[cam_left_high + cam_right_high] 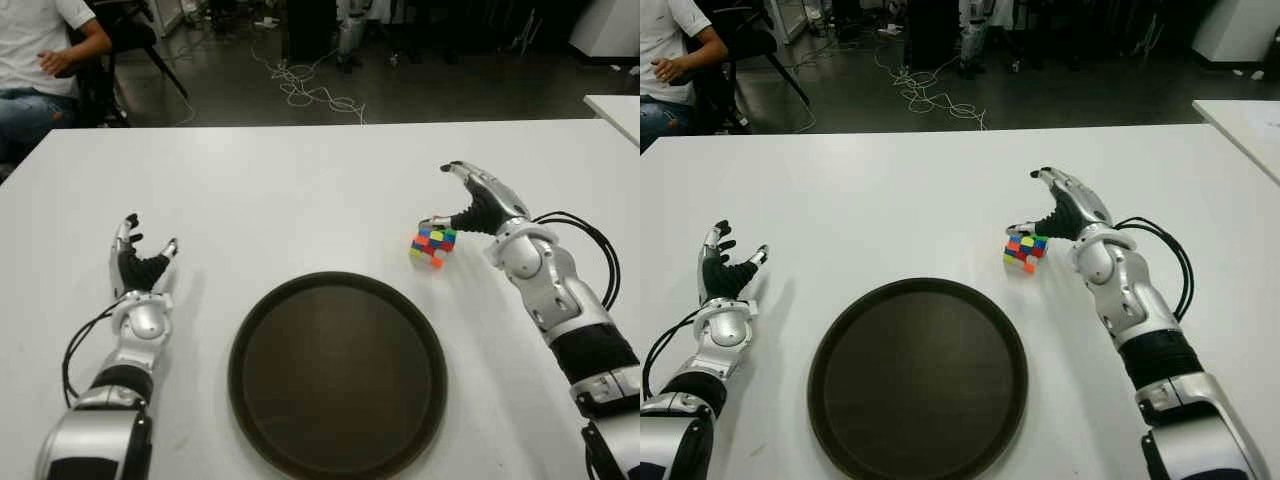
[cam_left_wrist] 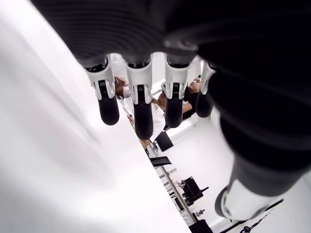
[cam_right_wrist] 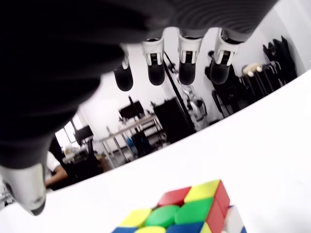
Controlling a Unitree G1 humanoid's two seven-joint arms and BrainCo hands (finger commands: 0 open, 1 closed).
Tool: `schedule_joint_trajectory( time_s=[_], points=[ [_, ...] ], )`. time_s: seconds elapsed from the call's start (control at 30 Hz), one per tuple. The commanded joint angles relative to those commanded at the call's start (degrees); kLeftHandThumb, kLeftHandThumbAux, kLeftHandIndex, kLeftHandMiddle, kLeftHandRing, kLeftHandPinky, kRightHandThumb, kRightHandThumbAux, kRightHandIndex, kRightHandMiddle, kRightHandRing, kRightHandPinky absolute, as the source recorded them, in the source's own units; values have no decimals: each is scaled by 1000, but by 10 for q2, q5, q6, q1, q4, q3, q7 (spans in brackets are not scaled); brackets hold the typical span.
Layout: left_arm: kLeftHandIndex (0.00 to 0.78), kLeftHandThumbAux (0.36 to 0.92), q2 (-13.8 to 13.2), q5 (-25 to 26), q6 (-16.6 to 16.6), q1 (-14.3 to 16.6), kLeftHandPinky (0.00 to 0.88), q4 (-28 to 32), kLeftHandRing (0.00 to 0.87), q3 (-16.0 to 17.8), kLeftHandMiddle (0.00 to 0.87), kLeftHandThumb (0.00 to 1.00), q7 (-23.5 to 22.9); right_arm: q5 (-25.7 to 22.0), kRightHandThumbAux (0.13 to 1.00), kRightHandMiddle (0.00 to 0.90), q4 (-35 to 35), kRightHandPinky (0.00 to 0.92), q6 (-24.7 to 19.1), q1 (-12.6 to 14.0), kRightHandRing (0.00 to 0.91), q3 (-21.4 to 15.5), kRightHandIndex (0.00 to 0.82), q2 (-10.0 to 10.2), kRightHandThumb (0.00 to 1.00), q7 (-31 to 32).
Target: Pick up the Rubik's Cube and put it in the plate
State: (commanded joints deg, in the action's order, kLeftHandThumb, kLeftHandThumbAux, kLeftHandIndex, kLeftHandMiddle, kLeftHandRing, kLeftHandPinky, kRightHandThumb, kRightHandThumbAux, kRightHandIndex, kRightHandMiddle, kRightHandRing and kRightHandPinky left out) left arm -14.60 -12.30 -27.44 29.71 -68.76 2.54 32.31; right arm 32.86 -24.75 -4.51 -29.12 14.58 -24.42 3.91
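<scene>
White table [image 1: 300,190]: Rubik's Cube [image 1: 432,245] standing on it, just past the round dark plate [image 1: 338,372], right of centre; right hand [image 1: 478,205] beside cube, fingers spread, holding nothing; left hand [image 1: 140,262] left of plate, open, empty; seated person [image 1: 40,70], floor cables [image 1: 305,90] beyond

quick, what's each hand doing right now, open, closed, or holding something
Left hand: open, holding nothing, left of the plate.
Right hand: open beside the Rubik's Cube, not gripping it.

Rubik's Cube [image 1: 432,245] – multicoloured, tilted, on table beside dark round plate [image 1: 337,373].
</scene>
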Motion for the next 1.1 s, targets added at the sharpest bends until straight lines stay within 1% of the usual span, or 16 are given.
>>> schedule_joint_trajectory(
  time_s=[0.2, 0.3, 0.4, 0.5, 0.6, 0.67, 0.83, 0.93, 1.0, 1.1],
  points=[
    [105, 745, -1, 2, 3, -1, 173, 1, 158, 1, 148, 0, 1, 9, 558, 49, -2, 41, -3, -4, 44, 11, 0, -3, 0, 11],
    [108, 752, -1, 1, 4, -1, 218, 1, 185, 1, 165, 0, 1, 10, 564, 62, -5, 50, -1, -6, 68, 14, 0, -3, 0, 14],
    [108, 752, -1, 2, 5, -1, 227, 1, 200, 1, 175, 0, 1, 8, 573, 77, -9, 61, 4, -8, 94, 15, 0, -2, 0, 16],
    [100, 745, -1, 3, 6, -1, 175, 1, 171, 3, 157, 0, -1, 6, 570, 94, -13, 69, 8, -8, 121, 15, 0, -1, 0, 14],
    [91, 735, 0, 5, 7, 0, 137, -1, 145, 4, 141, 0, -4, 7, 565, 89, -16, 67, 9, -9, 105, 15, 0, 1, 0, 9],
    [89, 732, 0, 7, 8, 1, 132, -2, 138, 6, 135, 0, -6, 8, 571, 83, -19, 64, 8, -9, 91, 14, 0, 3, 0, 5],
    [97, 738, 0, 9, 5, 1, 178, -3, 153, 8, 142, 16, -10, 10, 595, 99, -25, 69, 7, -10, 112, 15, 0, 4, 0, 2],
    [99, 739, 0, 8, 4, 1, 187, -4, 158, 8, 144, 19, -9, 9, 589, 117, -27, 85, 7, -11, 138, 16, 0, 5, 0, 2],
    [99, 740, 1, 7, 3, 1, 191, -3, 159, 7, 144, 11, -5, 10, 585, 118, -31, 88, 6, -14, 140, 17, 0, 6, 0, 2],
    [101, 744, 2, 7, 3, 1, 221, -3, 177, 7, 156, 3, -3, 11, 584, 115, -37, 92, 5, -17, 142, 19, 0, 7, 0, 3]
  ],
)
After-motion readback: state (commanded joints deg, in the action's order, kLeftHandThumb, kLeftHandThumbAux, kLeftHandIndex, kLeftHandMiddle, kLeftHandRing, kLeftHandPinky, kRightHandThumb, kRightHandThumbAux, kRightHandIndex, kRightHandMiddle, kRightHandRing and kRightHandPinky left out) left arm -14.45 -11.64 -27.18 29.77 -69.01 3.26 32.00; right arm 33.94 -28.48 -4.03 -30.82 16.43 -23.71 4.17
